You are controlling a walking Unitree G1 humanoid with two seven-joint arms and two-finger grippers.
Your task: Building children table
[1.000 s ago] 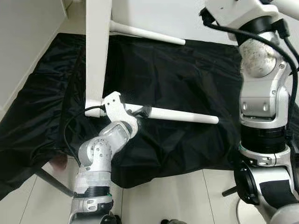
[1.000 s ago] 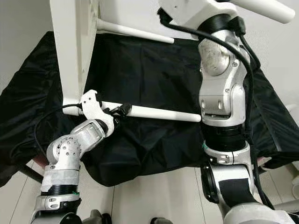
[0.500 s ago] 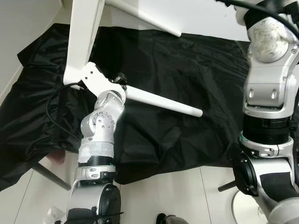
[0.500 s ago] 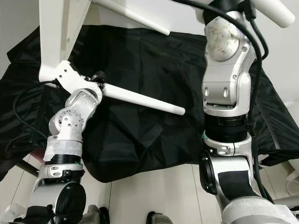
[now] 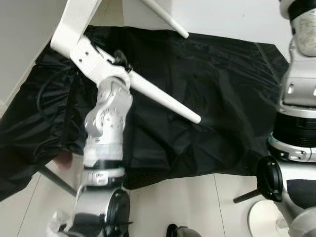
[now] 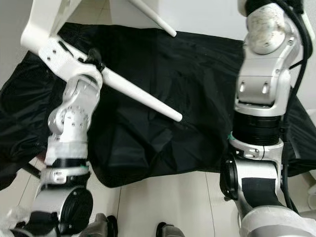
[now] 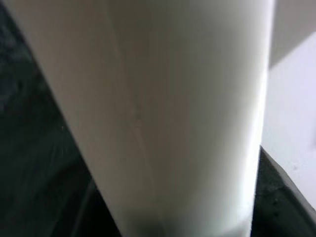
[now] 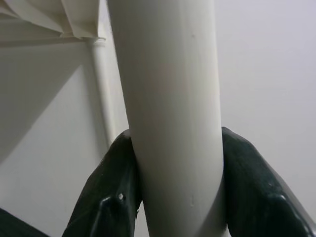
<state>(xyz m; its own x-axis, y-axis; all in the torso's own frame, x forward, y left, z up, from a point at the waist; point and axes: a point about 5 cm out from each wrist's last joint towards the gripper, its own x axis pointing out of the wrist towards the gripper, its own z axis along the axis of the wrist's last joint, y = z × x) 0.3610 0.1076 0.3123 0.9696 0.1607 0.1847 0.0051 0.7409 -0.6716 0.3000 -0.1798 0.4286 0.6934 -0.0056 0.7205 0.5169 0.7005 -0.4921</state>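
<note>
The white children's table (image 5: 74,24) is tipped up off the work table, its top slanting at the upper left. My left gripper (image 5: 122,61) is shut on a white table leg (image 5: 163,96) close to where the leg meets the top. That leg slopes down to the right, and its free end hangs over the black cloth (image 5: 227,84). A second leg (image 5: 165,17) juts out at the top. My right arm (image 6: 264,89) reaches up past the picture's edge. In the right wrist view my right gripper (image 8: 174,168) is shut on another white leg (image 8: 168,74), with a black finger (image 8: 106,192) on each side.
The black cloth covers a work table ahead, with pale floor tiles (image 5: 177,202) in front of it. A white wall (image 5: 19,44) runs along the left. A dark rod (image 5: 52,180) lies at the lower left, and a white round base (image 5: 264,222) sits at the lower right.
The table has swung upward. My left gripper rose with its leg, which went from level to sloping down to the right. The right arm lifted higher.
</note>
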